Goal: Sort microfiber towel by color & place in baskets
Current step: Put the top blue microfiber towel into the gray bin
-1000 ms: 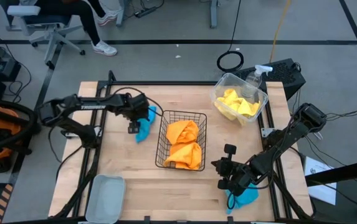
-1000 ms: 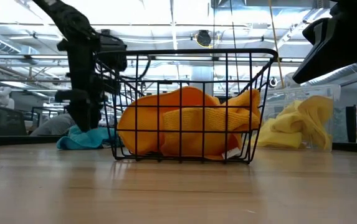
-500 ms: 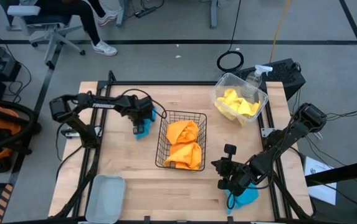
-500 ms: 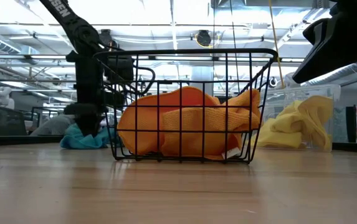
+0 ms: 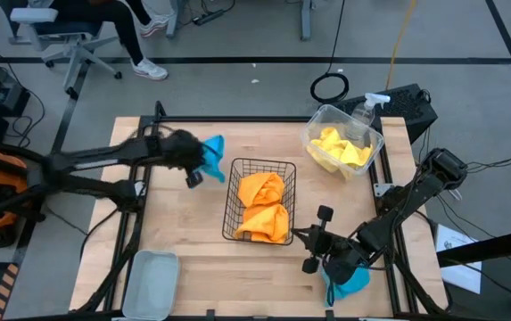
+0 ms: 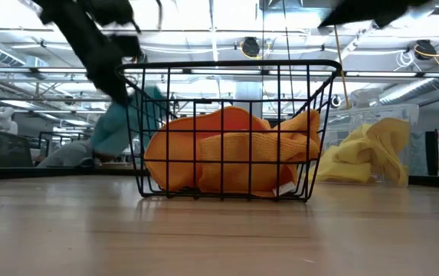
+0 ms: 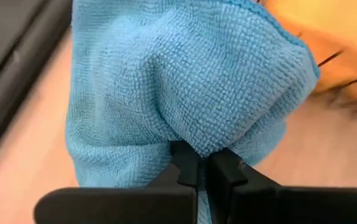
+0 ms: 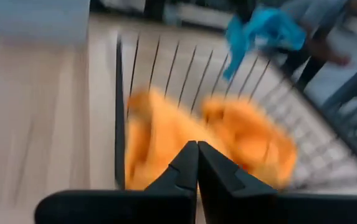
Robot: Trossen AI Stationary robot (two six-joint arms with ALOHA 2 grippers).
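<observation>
Left hand [image 7: 200, 168] clamped on blue towel [image 5: 211, 152], lifted beside wire basket [image 5: 260, 201]. Right hand [image 8: 197, 155] closed, empty. Best carried high, clear of the basket rim, toward grey tray [image 5: 151, 283].

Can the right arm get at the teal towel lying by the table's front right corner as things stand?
Probably yes. The right end effector is shut and empty, raised by the wire basket, away from that teal towel on the table; nothing covers it, though the arm's own links hang over part of it.
</observation>
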